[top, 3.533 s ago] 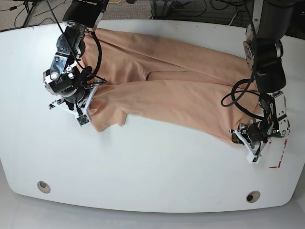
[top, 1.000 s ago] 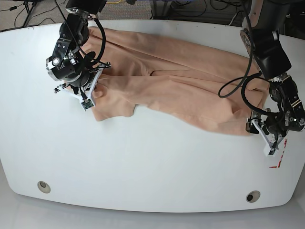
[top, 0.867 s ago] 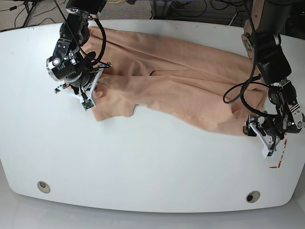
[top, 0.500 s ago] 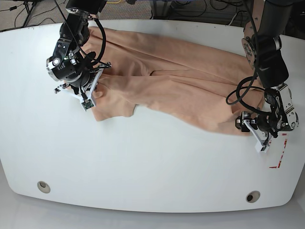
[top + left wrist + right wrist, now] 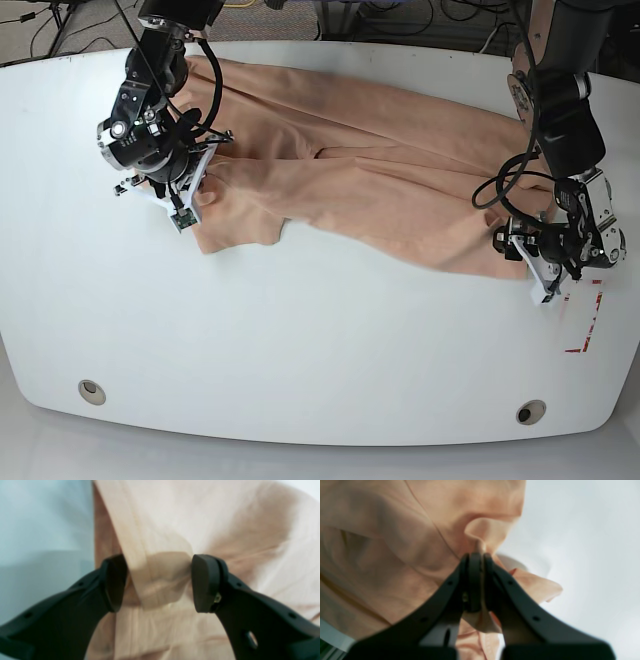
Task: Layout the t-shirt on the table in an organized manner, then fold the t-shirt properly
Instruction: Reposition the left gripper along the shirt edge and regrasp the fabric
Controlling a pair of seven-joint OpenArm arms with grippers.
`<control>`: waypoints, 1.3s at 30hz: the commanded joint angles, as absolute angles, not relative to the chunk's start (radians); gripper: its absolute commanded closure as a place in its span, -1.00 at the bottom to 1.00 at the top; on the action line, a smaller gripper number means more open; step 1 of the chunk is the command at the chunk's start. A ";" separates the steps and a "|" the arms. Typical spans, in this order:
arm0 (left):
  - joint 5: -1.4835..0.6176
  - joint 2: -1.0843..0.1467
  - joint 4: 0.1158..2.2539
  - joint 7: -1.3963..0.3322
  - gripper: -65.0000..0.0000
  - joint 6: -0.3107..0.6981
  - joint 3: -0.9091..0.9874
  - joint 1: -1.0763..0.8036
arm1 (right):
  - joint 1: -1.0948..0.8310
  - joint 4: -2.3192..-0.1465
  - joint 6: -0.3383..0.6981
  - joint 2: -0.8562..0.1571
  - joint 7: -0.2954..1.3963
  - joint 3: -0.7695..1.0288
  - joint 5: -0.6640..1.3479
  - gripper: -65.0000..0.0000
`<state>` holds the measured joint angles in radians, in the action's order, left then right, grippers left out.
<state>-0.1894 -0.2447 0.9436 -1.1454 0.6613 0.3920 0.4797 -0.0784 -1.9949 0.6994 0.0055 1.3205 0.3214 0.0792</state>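
Two tools, left (image 5: 157, 582) and right (image 5: 477, 580), one t-shirt (image 5: 370, 180).

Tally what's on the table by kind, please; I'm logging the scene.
T-shirt: 1
Grippers: 2, left and right
Grommets: 2
Red tape marks: 1
Total: 6
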 commanded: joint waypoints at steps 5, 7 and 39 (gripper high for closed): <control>-0.200 -0.257 1.063 -1.218 -0.18 0.698 0.397 0.489 | -0.064 -2.011 0.698 0.001 1.308 0.323 0.085 0.98; -0.200 -0.257 1.072 -1.228 -0.18 0.698 0.397 0.483 | -0.064 -2.011 0.698 0.001 1.308 0.323 0.085 0.98; -0.202 -0.255 1.095 -1.245 0.89 0.698 0.390 0.427 | -0.044 -2.011 0.698 0.002 1.308 0.323 0.085 0.98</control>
